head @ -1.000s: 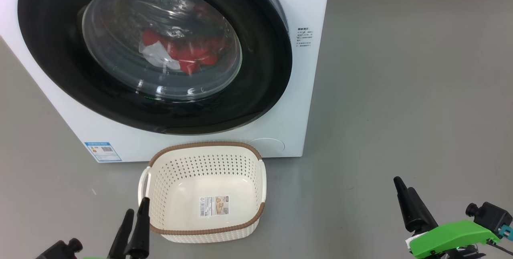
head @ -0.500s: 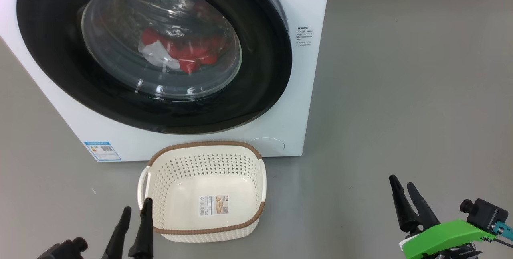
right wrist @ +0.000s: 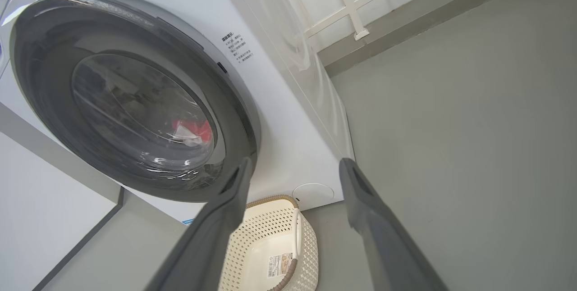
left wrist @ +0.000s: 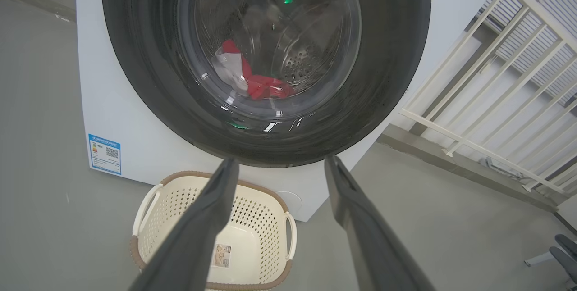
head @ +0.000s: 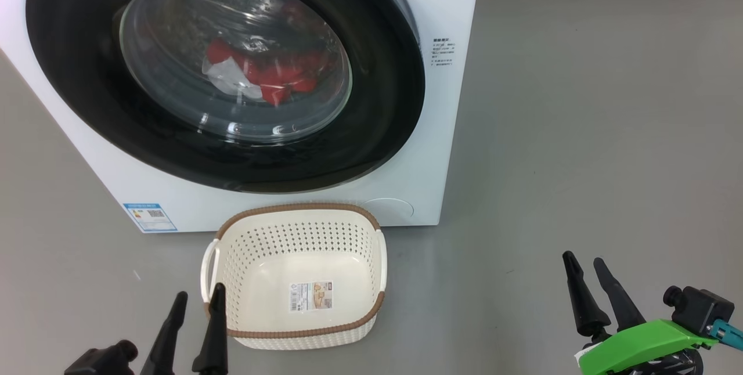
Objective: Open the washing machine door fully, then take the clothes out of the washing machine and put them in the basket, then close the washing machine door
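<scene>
Both grippers stand wide open with nothing held. The left gripper (head: pixel 201 289) points its fingers toward the washing machine (head: pixel 406 177). Ahead of and above its tips is the washing machine door (head: pixel 174 90), its black rim lying against the white front. Through the glass, well beyond the fingertips, the clothes (head: pixel 273 82) lie red and white low in the drum. The basket (head: pixel 302 208) sits on the floor just to the right of this gripper. In the head view the inner finger crosses the basket's near left corner by the side handle, but whether it touches cannot be told. The basket's far rim sits close under the door's lower edge, just in front of the machine. To the left of the left gripper the grey floor (head: pixel 580 131) is bare up to the machine's blue label sticker (head: pixel 149 217). The right gripper (head: pixel 581 256) is well to the right of the basket, with open floor between them. More bare floor runs ahead of it, past the machine's right front edge to the wall base. From its wrist, the door's right rim edge lies ahead and to the left of its fingers. A pale railing (left wrist: pixel 496 79) stands beyond the machine's right side.
</scene>
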Available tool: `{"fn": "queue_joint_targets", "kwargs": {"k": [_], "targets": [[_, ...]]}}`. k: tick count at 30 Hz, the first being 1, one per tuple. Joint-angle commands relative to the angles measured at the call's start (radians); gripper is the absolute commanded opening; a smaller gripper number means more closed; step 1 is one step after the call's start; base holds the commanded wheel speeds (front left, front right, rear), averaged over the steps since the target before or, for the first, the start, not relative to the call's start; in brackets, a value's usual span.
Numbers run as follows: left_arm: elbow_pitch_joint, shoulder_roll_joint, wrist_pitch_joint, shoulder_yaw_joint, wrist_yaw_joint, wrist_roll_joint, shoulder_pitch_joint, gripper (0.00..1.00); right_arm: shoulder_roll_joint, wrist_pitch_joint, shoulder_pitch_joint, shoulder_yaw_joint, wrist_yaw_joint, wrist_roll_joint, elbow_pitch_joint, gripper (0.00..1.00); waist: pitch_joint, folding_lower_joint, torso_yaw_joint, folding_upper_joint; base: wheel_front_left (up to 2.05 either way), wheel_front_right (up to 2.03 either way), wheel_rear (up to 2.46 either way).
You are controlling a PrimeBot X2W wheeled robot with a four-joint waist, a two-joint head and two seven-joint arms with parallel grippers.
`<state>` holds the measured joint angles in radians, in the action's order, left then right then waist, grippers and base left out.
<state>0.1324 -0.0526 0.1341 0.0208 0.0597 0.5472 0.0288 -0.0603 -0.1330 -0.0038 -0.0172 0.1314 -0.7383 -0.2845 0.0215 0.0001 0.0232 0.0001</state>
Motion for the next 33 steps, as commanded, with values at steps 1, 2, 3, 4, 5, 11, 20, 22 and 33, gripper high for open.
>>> {"fn": "queue_joint_targets", "kwargs": {"k": [1, 2, 3, 4, 5, 11, 20, 22, 33], "targets": [[-0.035, -0.017, 0.012, -0.020, -0.009, -0.030, -0.007, 1.00, -0.016, -0.014, -0.011, -0.018, 0.000, 0.025, 0.031, 1.00, 0.000, -0.0001, 0.000, -0.0001, 0.00, 0.00, 0.00], [-0.037, -0.018, 0.015, -0.019, -0.010, -0.042, -0.006, 1.00, -0.016, -0.016, -0.011, -0.019, 0.000, 0.035, 0.032, 1.00, 0.001, -0.0001, 0.000, -0.0001, 0.00, 0.00, 0.00], [-0.040, -0.018, 0.018, -0.019, -0.011, -0.055, -0.005, 1.00, -0.017, -0.019, -0.010, -0.020, 0.000, 0.046, 0.033, 1.00, 0.001, -0.0001, 0.000, -0.0001, 0.00, 0.00, 0.00], [-0.042, -0.019, 0.021, -0.018, -0.012, -0.068, -0.005, 1.00, -0.017, -0.022, -0.009, -0.021, 0.000, 0.056, 0.034, 1.00, 0.002, -0.0001, 0.000, -0.0001, 0.00, 0.00, 0.00], [-0.045, -0.019, 0.024, -0.017, -0.013, -0.081, -0.004, 1.00, -0.017, -0.025, -0.009, -0.021, 0.000, 0.067, 0.035, 1.00, 0.003, -0.0001, 0.000, -0.0001, 0.00, 0.00, 0.00], [-0.057, -0.021, 0.042, -0.015, -0.017, -0.156, -0.004, 1.00, -0.019, -0.043, -0.007, -0.025, -0.001, 0.125, 0.042, 1.00, 0.008, -0.0001, 0.001, -0.0001, 0.00, 0.00, 0.00], [-0.077, -0.024, 0.068, -0.018, -0.023, -0.264, 0.001, 1.00, -0.022, -0.069, 0.001, -0.022, -0.001, 0.212, 0.050, 1.00, 0.012, -0.0001, 0.001, -0.0001, 0.00, 0.00, 0.00], [-0.081, -0.024, 0.074, -0.018, -0.024, -0.290, 0.003, 1.00, -0.022, -0.075, 0.003, -0.018, -0.001, 0.233, 0.053, 1.00, 0.013, -0.0001, 0.001, -0.0001, 0.00, 0.00, 0.00], [-0.085, -0.017, 0.106, -0.034, -0.013, -0.386, 0.005, 1.00, -0.015, -0.108, 0.019, 0.011, -0.001, 0.335, 0.070, 1.00, 0.022, -0.0001, -0.001, -0.0001, 0.00, 0.00, 0.00]]}}
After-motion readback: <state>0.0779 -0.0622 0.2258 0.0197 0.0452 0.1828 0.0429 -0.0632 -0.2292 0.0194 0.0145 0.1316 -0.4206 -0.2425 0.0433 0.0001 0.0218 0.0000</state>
